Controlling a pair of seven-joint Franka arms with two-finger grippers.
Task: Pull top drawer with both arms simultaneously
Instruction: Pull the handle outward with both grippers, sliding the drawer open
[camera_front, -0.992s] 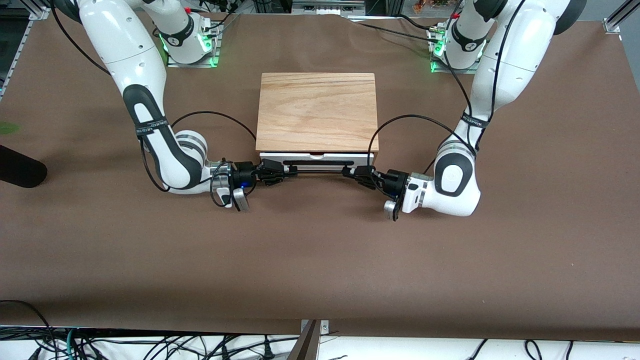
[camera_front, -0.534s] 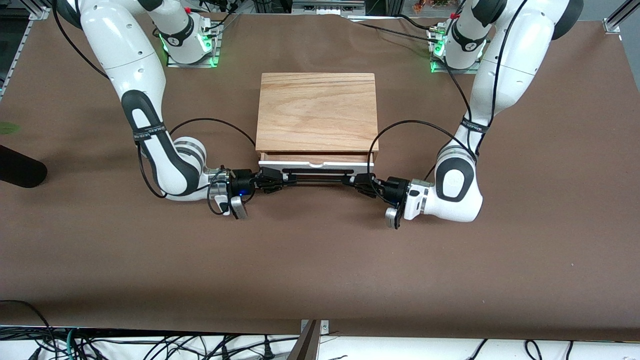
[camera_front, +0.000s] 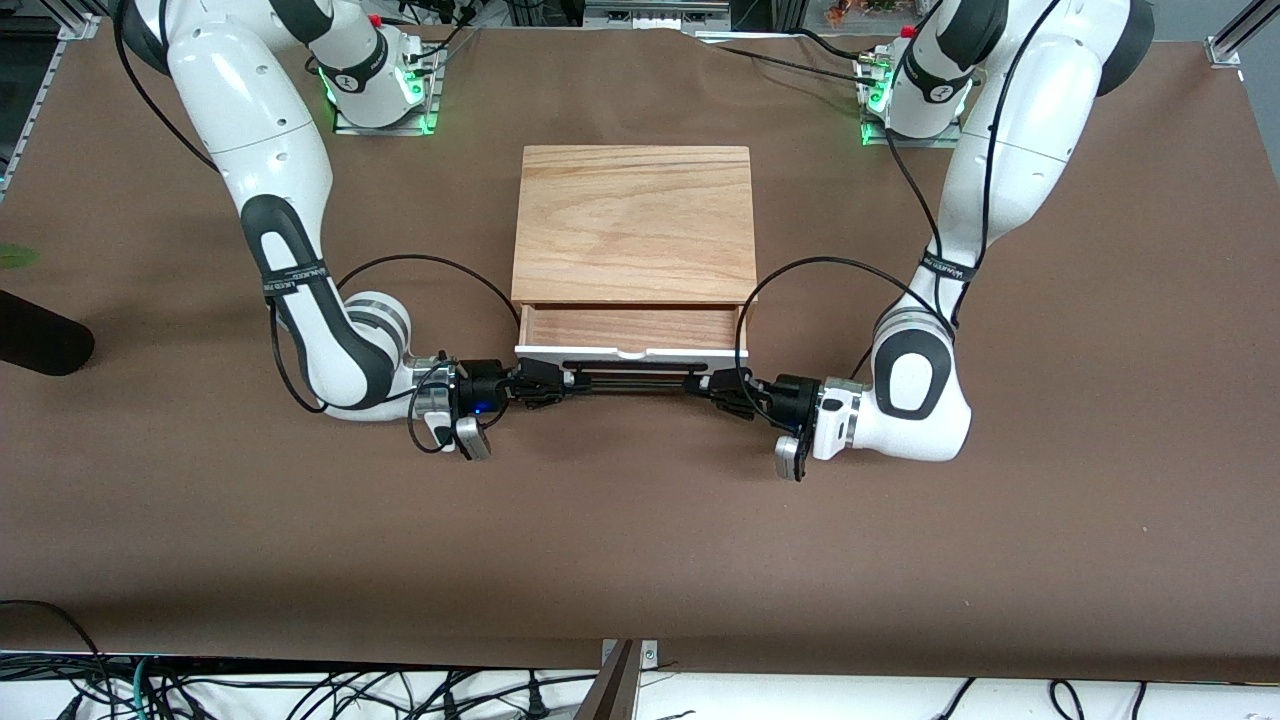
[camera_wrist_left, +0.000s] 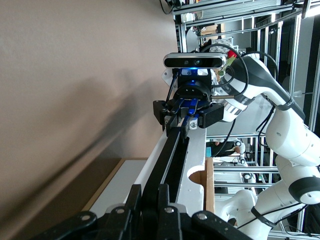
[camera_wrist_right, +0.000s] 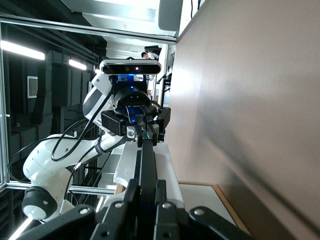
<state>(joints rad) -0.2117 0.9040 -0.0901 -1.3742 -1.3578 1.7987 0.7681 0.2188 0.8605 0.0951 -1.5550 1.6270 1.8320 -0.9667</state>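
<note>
Brown paper-covered table, lab racks in the background. Cabinet at table centre, pale oak-grain top. Drawer partly out toward the front camera, reddish wood floor showing, white front panel, thin black wire handle running lengthwise between the arms' ends of the table. Right gripper pinches the handle end on the right arm's side; left gripper pinches the other end. Both wrist views look straight down the bar to the other gripper. Pull direction is square to the bar, toward the front camera; likely both must move evenly or the drawer skews.
</note>
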